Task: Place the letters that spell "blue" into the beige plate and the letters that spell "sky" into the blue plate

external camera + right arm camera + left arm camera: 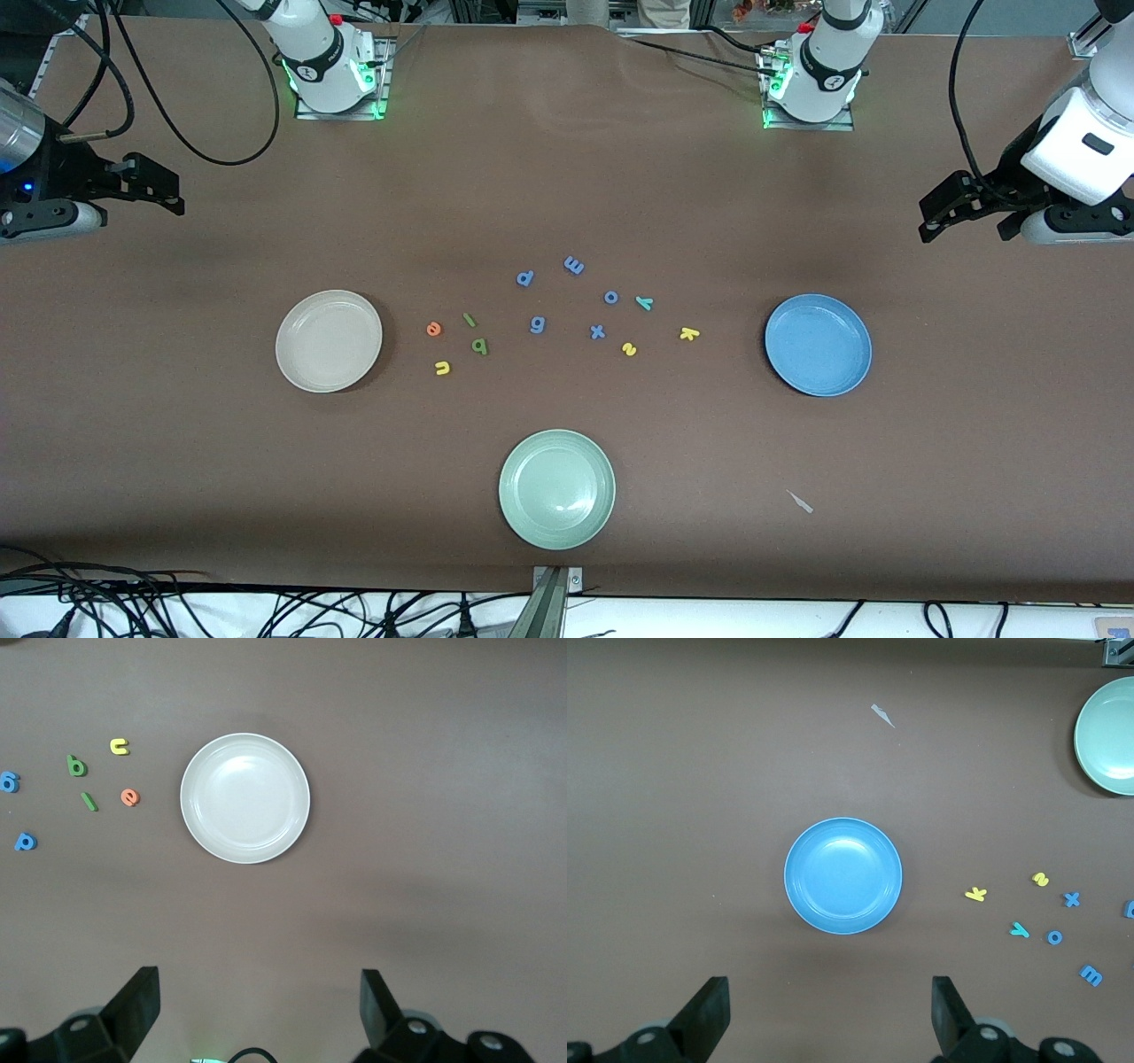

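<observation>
Both plates are seen bare; the left gripper and right gripper are held wide open, nothing gripped.

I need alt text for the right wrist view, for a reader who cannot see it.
An empty beige plate lies on a brown table, with the open right claw at the frame edge. Beside the plate lie foam letters: yellow u, dark green b, thin green l, orange e.
</observation>
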Tool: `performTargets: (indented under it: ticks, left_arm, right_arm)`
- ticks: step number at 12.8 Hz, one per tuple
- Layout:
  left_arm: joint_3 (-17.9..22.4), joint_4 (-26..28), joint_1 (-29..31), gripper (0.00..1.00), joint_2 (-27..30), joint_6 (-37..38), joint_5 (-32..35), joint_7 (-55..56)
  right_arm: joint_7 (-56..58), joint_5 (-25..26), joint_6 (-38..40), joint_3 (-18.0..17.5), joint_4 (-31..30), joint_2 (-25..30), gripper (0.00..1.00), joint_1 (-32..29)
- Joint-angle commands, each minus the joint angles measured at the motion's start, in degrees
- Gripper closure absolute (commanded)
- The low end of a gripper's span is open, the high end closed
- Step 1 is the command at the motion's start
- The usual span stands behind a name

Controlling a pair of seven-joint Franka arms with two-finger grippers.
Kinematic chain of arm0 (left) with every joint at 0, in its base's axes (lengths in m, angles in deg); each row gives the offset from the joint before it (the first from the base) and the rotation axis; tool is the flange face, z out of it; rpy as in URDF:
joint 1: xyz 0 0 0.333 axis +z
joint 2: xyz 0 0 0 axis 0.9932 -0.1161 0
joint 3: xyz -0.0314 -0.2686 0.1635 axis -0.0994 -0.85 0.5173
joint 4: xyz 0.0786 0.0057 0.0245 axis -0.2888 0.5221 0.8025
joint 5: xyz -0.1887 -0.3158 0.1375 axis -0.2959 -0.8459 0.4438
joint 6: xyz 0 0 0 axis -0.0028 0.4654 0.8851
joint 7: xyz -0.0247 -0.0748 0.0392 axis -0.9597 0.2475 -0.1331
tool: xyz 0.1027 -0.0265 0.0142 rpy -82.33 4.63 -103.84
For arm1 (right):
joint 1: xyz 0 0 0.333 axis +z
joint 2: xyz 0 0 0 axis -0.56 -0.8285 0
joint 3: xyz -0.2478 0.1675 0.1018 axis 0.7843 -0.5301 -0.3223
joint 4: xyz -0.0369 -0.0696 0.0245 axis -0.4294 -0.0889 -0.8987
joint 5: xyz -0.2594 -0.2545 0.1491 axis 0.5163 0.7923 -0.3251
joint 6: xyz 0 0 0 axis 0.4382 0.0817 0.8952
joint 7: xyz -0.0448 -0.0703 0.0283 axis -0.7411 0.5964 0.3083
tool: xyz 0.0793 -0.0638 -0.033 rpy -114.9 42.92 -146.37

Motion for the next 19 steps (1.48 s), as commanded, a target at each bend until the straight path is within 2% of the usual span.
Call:
performTargets:
  ticks: [1, 5, 7, 10, 13, 19]
  left_arm:
    - [0.1, -1.1, 0.9, 0.0, -0.7, 0.1, -1.3, -1.4]
    - [0.0, -0.8, 0.6, 0.0, -0.3, 0.8, -0.8, -1.4]
    - [-0.3, -1.1, 0.8, 0.0, 1.7, 2.8, -0.8, -1.3]
    - [-0.1, -1.1, 0.1, 0.0, -1.3, 0.6, -1.2, -0.9]
    - [-2.1, -1.7, 0.2, 0.0, 0.1, 0.9, -2.3, -0.2]
    - [-2.1, -1.7, 0.3, 0.0, -1.1, 0.4, -1.1, -0.3]
  right_arm:
    - [0.4, -0.6, 0.3, 0.1, 1.2, -0.5, 0.0, 0.0]
    - [0.5, -0.3, 0.3, 0.1, 1.3, -0.5, 0.0, 0.0]
    - [0.5, -0.3, 0.3, 0.1, 1.3, -0.5, 0.0, 0.0]
    - [0.5, -0.4, 0.3, 0.1, 1.3, -0.5, 0.0, 0.0]
    - [0.5, -0.3, 0.3, 0.1, 1.3, -0.6, 0.0, 0.0]
    - [0.5, -0.3, 0.3, 0.1, 1.3, -0.6, 0.0, 0.0]
